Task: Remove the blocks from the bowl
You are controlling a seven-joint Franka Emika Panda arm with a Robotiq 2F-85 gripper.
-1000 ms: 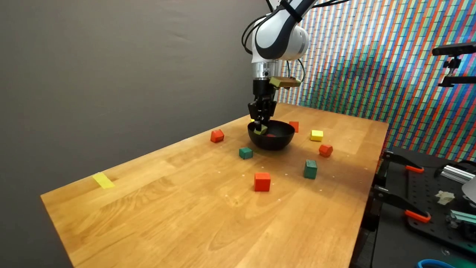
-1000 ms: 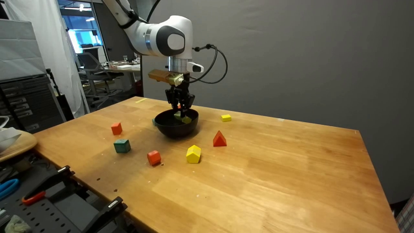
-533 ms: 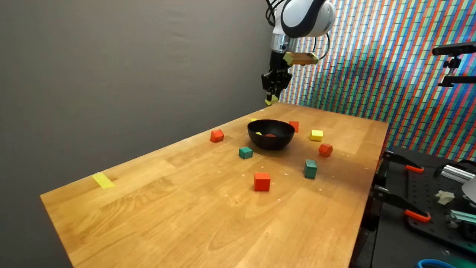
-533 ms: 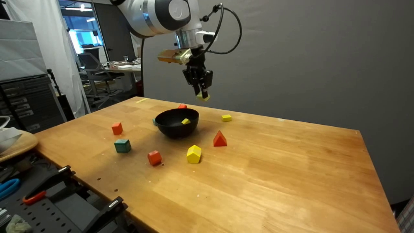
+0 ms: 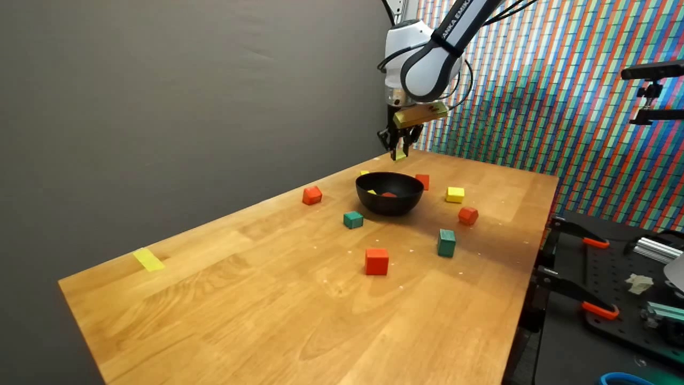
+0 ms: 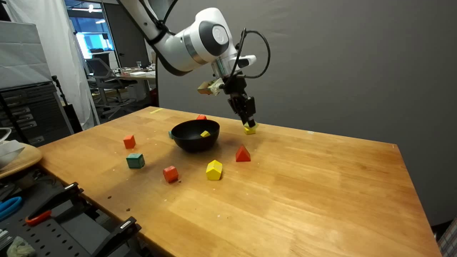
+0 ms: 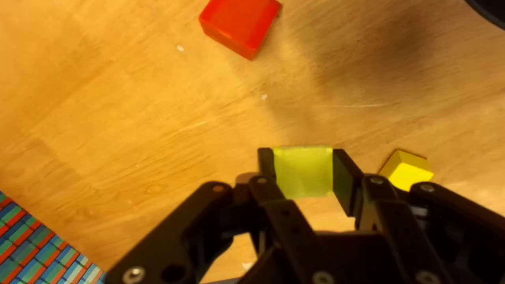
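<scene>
My gripper (image 7: 303, 173) is shut on a yellow-green block (image 7: 303, 165), one pad against each side. It hangs low over the table beyond the bowl, tilted; how far the block is off the wood I cannot tell. The black bowl (image 6: 194, 142) stands on the table in both exterior views. Inside it a yellow block (image 6: 205, 134) and a red block (image 5: 389, 194) partly show. A loose yellow block (image 7: 408, 171) lies close beside the gripper, and a red block (image 7: 238, 25) sits farther off in the wrist view.
Several blocks lie around the bowl, among them a green block (image 5: 445, 243), a red cube (image 5: 377, 261), a red triangular block (image 6: 242, 154) and a yellow five-sided block (image 6: 214, 170). A grey wall (image 6: 339, 71) rises behind the table's far edge. Clamps (image 6: 116, 235) grip one edge.
The gripper has lifted the yellow-green block out of the bowl, carried it past the rim toward the wall side, then come down and tilted. The bowl and table blocks have not moved.
</scene>
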